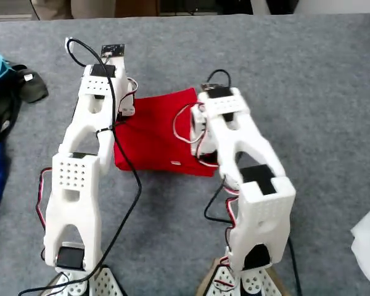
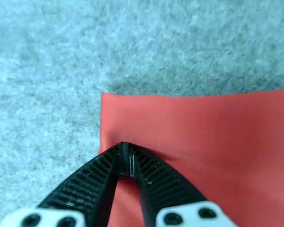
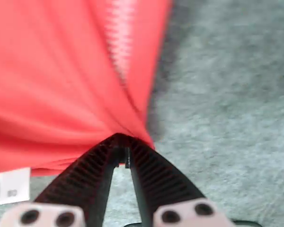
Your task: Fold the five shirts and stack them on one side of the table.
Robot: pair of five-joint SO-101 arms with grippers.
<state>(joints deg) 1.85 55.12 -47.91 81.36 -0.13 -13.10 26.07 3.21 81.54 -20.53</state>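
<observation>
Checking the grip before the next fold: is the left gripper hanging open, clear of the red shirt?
No, the left gripper is shut, its tips pinching the red shirt near a corner.

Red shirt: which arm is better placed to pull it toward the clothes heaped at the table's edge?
Probably left. The left end effector is shut on the flat red cloth shirt, at its edge facing the teal, black and blue clothes heap; the right end effector grips the opposite edge, farther away.

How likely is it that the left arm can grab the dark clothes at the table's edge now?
Probably not yet: the left gripper is shut on the red shirt and must let go first. Nothing else blocks the dark clothes.
</observation>
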